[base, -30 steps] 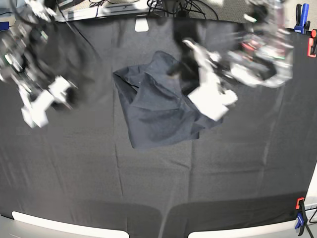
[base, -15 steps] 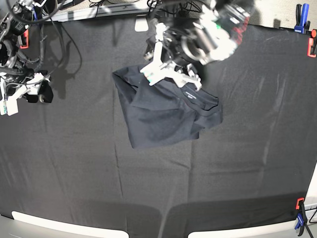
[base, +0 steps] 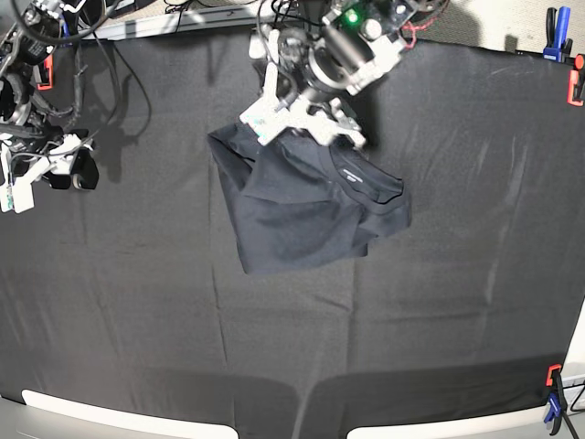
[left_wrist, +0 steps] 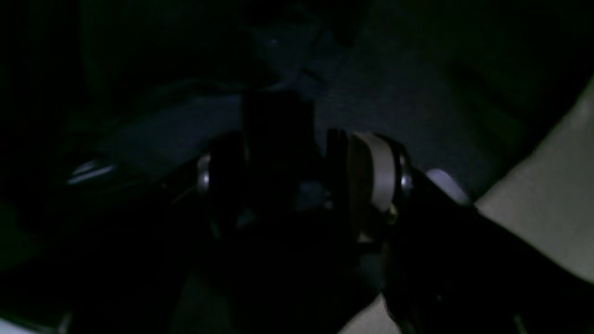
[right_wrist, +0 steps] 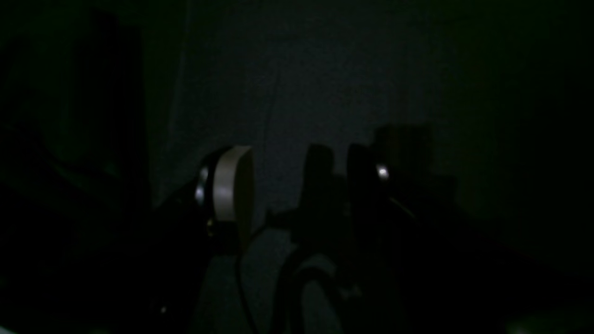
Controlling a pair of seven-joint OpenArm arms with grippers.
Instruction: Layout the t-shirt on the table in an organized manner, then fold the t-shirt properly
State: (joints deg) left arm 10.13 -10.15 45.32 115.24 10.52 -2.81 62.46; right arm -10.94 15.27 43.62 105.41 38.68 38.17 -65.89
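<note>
On table (base: 137, 302), crumpled t-shirt (base: 292, 210)

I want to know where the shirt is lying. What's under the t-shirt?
The t-shirt lies crumpled on the table, whose black creased cloth shows all around it. The part of the cloth right beneath the shirt is covered, so anything there cannot be seen.

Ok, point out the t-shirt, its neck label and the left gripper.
t-shirt (base: 292, 215): base view, middle of its body.
neck label (base: 351, 176): base view, inside the collar.
left gripper (base: 302, 128): base view, between its open fingertips.
</note>
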